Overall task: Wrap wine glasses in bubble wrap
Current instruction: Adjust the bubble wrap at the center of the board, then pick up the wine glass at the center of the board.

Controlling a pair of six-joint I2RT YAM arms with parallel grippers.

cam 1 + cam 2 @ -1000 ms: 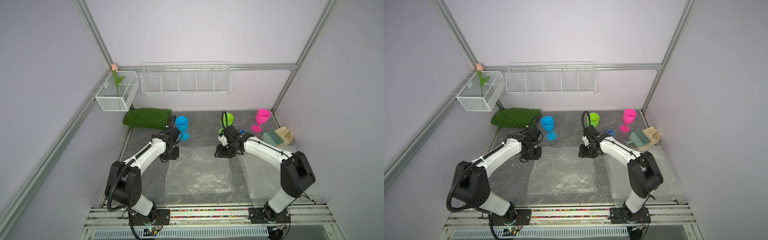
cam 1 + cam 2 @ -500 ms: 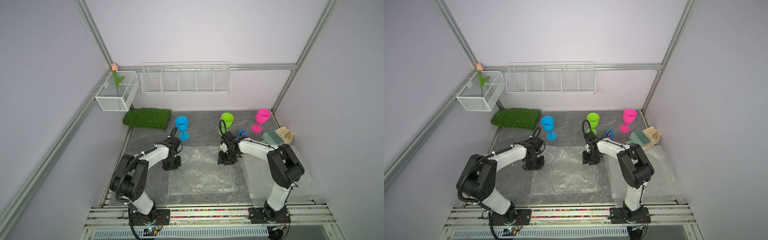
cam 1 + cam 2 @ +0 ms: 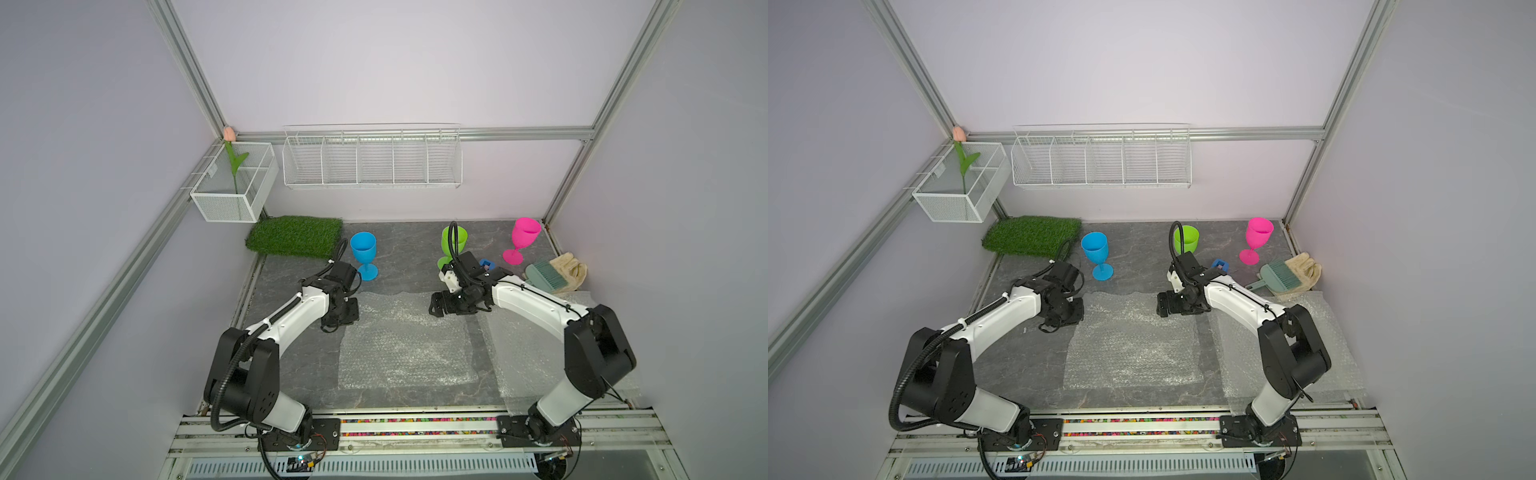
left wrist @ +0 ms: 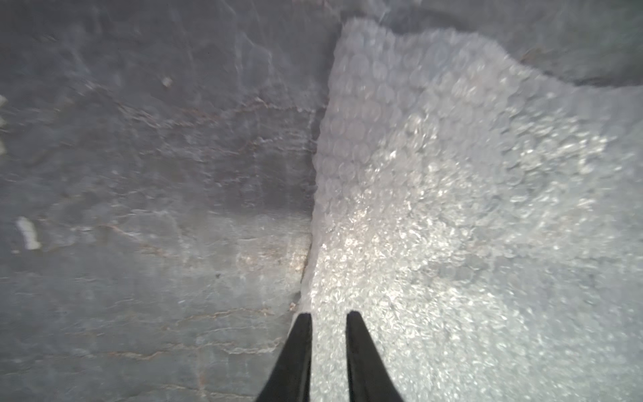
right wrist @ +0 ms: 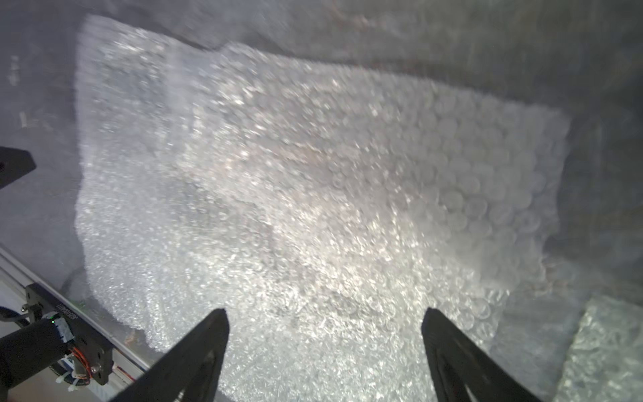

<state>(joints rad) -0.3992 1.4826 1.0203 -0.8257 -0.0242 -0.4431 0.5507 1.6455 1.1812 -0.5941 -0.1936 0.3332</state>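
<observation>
A clear sheet of bubble wrap (image 3: 405, 349) lies flat mid-table in both top views. My left gripper (image 3: 347, 311) sits low at its far left corner. In the left wrist view the jaws (image 4: 328, 315) stand narrow, just above the sheet, holding nothing. My right gripper (image 3: 440, 305) hovers at the far right corner, wide open over the wrap (image 5: 313, 181) with nothing held (image 5: 325, 313). Three wine glasses stand upright behind: blue (image 3: 363, 249), green (image 3: 451, 241) partly behind my right arm's cable, pink (image 3: 524, 235).
A second bubble wrap sheet (image 3: 532, 345) lies under my right arm. A green grass mat (image 3: 295, 235) sits back left. A small blue tape dispenser (image 3: 486, 264), a brush (image 3: 546, 276) and a beige glove (image 3: 571, 270) lie back right. Wire baskets (image 3: 372, 160) hang on the wall.
The right jaws have spread wide. Both grippers came toward the front, then eased back a little. The left jaws have narrowed slightly.
</observation>
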